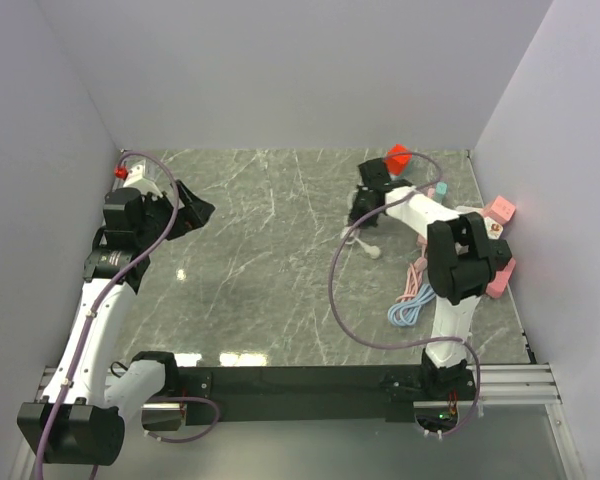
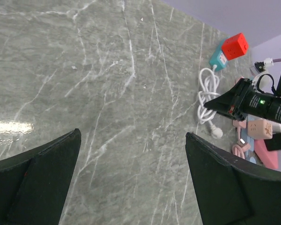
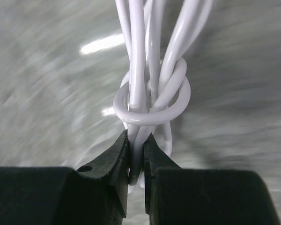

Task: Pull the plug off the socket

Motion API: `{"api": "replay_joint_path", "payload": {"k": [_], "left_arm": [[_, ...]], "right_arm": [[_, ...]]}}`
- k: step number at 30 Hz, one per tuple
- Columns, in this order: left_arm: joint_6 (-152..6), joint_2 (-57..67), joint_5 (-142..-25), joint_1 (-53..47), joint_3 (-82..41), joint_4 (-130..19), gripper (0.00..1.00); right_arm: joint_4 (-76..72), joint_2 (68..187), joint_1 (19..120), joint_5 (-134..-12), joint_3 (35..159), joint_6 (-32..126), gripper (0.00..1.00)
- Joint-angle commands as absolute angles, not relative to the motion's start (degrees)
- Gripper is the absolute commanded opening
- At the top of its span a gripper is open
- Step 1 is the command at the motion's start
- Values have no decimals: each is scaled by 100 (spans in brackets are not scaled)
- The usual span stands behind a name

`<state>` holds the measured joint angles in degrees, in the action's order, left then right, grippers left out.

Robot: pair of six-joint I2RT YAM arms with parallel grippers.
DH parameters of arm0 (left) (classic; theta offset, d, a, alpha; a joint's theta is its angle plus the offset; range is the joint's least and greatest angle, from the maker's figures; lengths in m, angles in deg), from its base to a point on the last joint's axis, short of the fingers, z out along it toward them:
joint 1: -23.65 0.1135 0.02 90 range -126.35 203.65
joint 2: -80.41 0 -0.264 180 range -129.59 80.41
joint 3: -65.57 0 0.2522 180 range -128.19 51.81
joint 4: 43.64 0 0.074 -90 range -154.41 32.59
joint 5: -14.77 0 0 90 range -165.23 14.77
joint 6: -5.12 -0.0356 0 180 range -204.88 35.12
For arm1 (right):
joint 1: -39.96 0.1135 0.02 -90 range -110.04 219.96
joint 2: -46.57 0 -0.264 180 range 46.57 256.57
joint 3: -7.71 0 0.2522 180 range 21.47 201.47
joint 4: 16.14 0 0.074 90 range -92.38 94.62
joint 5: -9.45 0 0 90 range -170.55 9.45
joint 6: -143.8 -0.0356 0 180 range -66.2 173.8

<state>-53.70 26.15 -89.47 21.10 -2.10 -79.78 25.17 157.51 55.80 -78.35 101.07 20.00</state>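
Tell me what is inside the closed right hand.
Strands of the white cable, pinched just below their knot by the right hand. The fingers cover their lower part.

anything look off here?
Yes. The right gripper is shut on the knotted white cable, not on the red plug cube at the teal socket. A pull from there would probably load the cord rather than the plug body.

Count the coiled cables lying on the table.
3: a white cable pinched in the right gripper, a pink cable and a blue cable beside the right arm; others may hide under it.
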Motion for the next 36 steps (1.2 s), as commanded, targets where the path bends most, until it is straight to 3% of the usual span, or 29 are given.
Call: {"api": "replay_joint_path", "payload": {"k": [1, 6, 16, 21, 28, 30, 31, 33, 34, 36], "left_arm": [[-5324, 2636, -8701, 2136, -400, -8086, 99], [-5394, 2767, -8542, 2163, -303, -8131, 99], [-5412, 2733, -8691, 2198, 162, -8017, 99], [-5377, 2548, -9078, 2198, 452, -7780, 99], [-5306, 2311, -9456, 2180, 655, -7622, 99], [-5219, 2258, -9448, 2163, 681, -7648, 99], [-5175, 2240, -9448, 2154, 672, -7691, 99], [-5078, 2162, -9378, 2075, 603, -7858, 99], [-5095, 2144, -9325, 2014, 532, -7946, 99], [-5288, 2152, -9167, 1848, 374, -8174, 99]], "right_arm": [[2565, 15723, 6385, -7097, 10488, 2155, 0], [2776, 15433, 7728, -6658, 9770, 1803, 0], [4085, 14266, 10022, -7088, 8345, 1302, 0], [4323, 13562, 10789, -7141, 7616, 680, 0], [4332, 13156, 11028, -7709, 7078, 72, 2], [4542, 13305, 11001, -8027, 7454, 106, 10], [4604, 13532, 11010, -8072, 7613, 124, 26], [4753, 13866, 11001, -8388, 8147, 229, 47], [4815, 13955, 11001, -8511, 8333, 247, 70], [4930, 14044, 11001, -8748, 8782, 343, 84]]}}
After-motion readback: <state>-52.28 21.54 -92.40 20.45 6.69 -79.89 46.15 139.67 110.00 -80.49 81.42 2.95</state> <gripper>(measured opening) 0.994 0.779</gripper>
